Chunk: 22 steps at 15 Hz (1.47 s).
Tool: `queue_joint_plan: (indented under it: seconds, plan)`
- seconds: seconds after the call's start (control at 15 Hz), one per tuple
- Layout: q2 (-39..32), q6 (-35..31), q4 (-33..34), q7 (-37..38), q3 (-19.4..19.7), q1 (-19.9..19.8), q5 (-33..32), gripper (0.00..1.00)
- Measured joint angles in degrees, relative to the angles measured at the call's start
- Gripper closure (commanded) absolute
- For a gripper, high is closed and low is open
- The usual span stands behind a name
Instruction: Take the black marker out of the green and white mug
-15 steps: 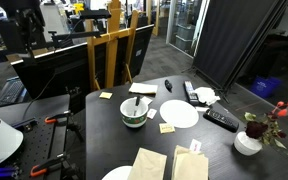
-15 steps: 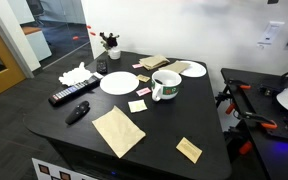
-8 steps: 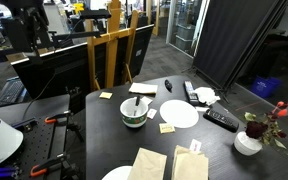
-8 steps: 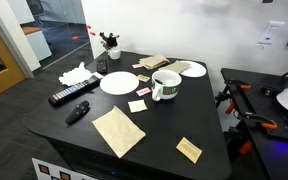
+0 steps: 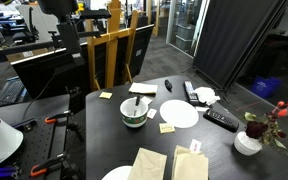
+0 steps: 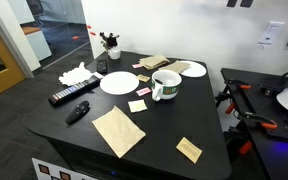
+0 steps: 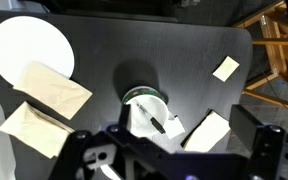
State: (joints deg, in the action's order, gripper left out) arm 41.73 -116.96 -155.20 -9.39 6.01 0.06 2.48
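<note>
The green and white mug (image 7: 144, 106) stands on the black table, seen from above in the wrist view. The black marker (image 7: 158, 124) lies slanted inside it. The mug shows in both exterior views (image 5: 134, 113) (image 6: 165, 86), near the table's middle. My gripper (image 7: 172, 150) is open and empty, high above the table, with the mug between its fingers in the picture. In an exterior view the arm (image 5: 62, 18) hangs at the top left, well away from the mug.
White plates (image 5: 179, 114) (image 6: 117, 82), brown napkins (image 7: 54, 86) (image 6: 117, 130) and yellow sticky notes (image 7: 225, 68) (image 6: 188, 150) lie around the mug. Black remotes (image 5: 221, 119) (image 6: 69, 96) and a small vase with red flowers (image 5: 249, 140) stand at the table's edge. A wooden easel (image 5: 109, 50) is behind.
The arm has swung to the right along the top of one exterior view and now just enters the top edge of the other. Nothing on the table has moved.
</note>
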Motion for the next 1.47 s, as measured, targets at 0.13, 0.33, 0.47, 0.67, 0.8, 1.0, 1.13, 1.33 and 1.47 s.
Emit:
queue_joint_plan:
  seconds: [0.13,0.33,0.47,0.67,0.8,1.0,1.13,1.33,1.47]
  plan:
    - [-3.69,-3.52,0.89,-3.63,-0.02,0.94,-1.02,0.0]
    - [-9.48,-9.21,2.79,-9.18,-0.02,2.12,-2.22,0.0]
    - [-13.27,-12.27,4.14,-13.4,0.0,2.73,-3.44,0.0]
    - [-18.84,-15.5,6.13,-20.44,0.02,3.66,-4.79,0.0]
    - [-22.24,-17.54,7.19,-24.87,0.15,4.33,-4.75,0.0]
    - [-26.95,-19.73,8.27,-31.05,0.25,5.29,-3.23,0.0]
    - [-29.16,-19.87,8.94,-33.19,0.26,5.71,-2.14,0.0]
    - [-29.89,-19.87,9.44,-33.3,0.27,5.83,-2.09,0.0]
    - [-29.89,-19.87,9.54,-33.3,0.27,5.83,-2.09,0.0]
